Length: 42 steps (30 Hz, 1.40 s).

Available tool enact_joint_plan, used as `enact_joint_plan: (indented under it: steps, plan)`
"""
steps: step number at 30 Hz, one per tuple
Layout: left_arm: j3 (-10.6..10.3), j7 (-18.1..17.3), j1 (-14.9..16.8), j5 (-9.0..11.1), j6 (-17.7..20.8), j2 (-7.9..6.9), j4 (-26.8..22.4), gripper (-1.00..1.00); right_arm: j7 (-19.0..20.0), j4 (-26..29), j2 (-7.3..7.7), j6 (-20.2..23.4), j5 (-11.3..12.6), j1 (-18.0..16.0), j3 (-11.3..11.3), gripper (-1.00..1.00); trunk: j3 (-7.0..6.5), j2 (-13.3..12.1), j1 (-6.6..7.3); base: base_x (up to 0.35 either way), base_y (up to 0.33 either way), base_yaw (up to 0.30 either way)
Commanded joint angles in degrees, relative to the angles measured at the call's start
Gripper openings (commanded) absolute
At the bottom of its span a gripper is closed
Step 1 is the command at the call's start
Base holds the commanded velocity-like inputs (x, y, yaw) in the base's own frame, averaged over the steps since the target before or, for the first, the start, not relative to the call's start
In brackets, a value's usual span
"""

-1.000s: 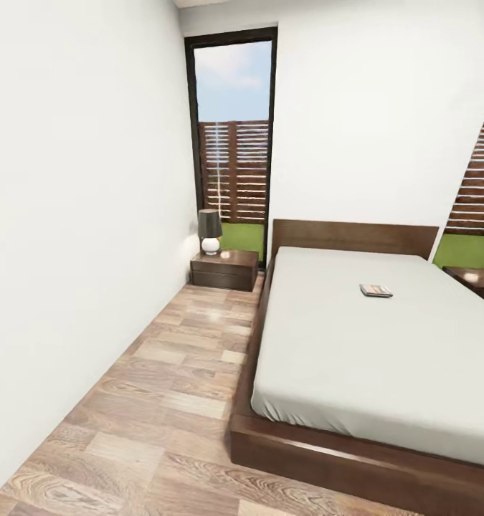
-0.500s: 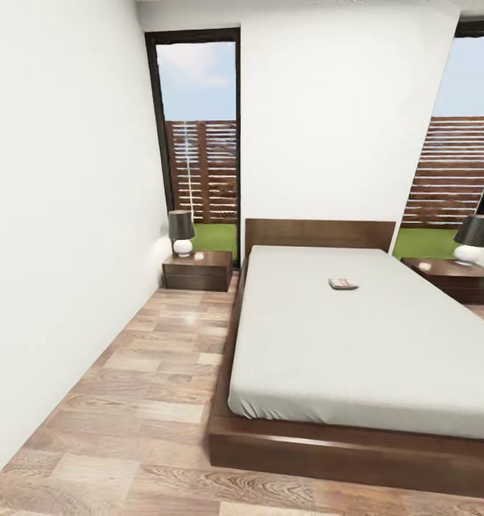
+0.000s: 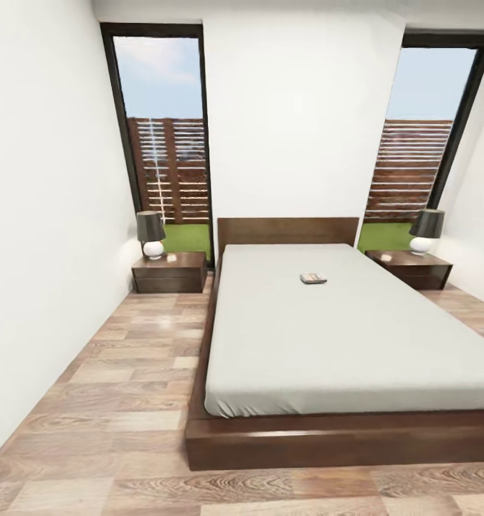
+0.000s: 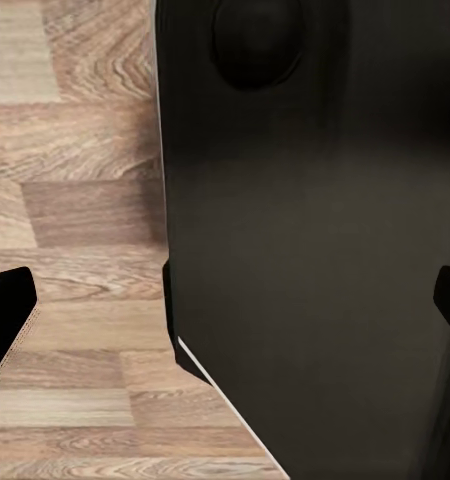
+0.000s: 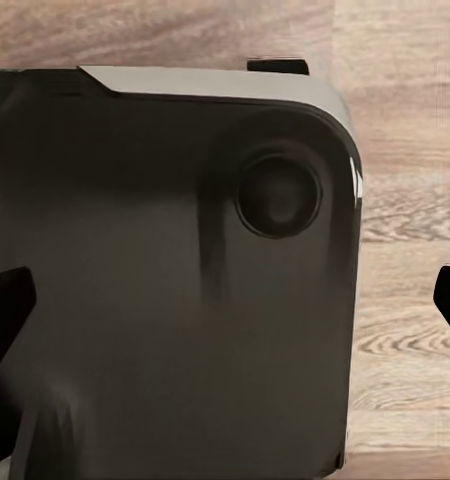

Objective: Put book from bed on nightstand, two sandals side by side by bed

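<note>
Bedroom, robot at bed's foot | small dark paperback book lies flat on the pale grey mattress of the dark-wood bed, towards the headboard, long axis crosswise | nearer the right-hand dark-wood nightstand | both pincers: fingertips at frame edges, spread apart, empty.

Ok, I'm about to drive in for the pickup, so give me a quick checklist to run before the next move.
1. Small dark paperback book lies on the pale grey mattress of the dark wooden bed: ok.
2. Left dark brown nightstand has free top beside its lamp: ok.
3. Right dark brown nightstand likewise: ok.
4. Blue sandals located: cannot tell.
5. Left gripper and right gripper open and holding nothing: ok.
</note>
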<state>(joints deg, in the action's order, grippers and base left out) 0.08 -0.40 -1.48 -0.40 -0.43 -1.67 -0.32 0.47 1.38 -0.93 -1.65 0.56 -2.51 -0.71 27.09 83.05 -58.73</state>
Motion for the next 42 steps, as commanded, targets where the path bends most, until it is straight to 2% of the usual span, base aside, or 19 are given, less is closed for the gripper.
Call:
enact_joint_plan:
  steps: [1,10,32,38,40,42]
  plan:
    - [0.0,0.0,0.0,0.0,0.0,-0.01,0.0,1.00,0.0,-0.1,0.00,-0.2,0.1,0.0,-0.1,1.00,0.07,0.0,0.00,0.000,0.000,-0.263]
    - [0.0,0.0,0.0,0.0,0.0,0.00,0.0,1.00,0.0,-0.1,0.21,-3.1,0.1,0.0,0.0,1.00,0.35,0.0,0.00,0.000,0.000,-0.264]
    - [0.0,0.0,0.0,0.1,-0.1,0.53,-0.4,1.00,0.0,-0.1,0.27,-3.3,0.2,0.0,-0.1,1.00,1.03,0.0,0.00,0.000,0.000,-0.263]
    - [0.0,-0.4,0.9,0.5,0.8,1.15,-3.9,1.00,-0.1,0.4,0.60,-2.9,0.4,-0.8,-0.1,1.00,1.20,0.0,0.00,0.000,0.000,-0.263]
    - [0.1,-0.5,2.0,0.7,2.3,1.35,-6.5,1.00,-0.1,1.1,0.93,-2.8,1.0,-1.8,-0.1,1.00,1.26,0.0,0.00,0.000,0.000,-0.263]
    - [0.1,-0.7,3.6,0.7,5.5,1.66,-9.4,1.00,-0.1,1.7,1.44,-2.5,2.0,-3.1,-0.1,1.00,1.31,0.0,0.00,0.000,0.000,-0.263]
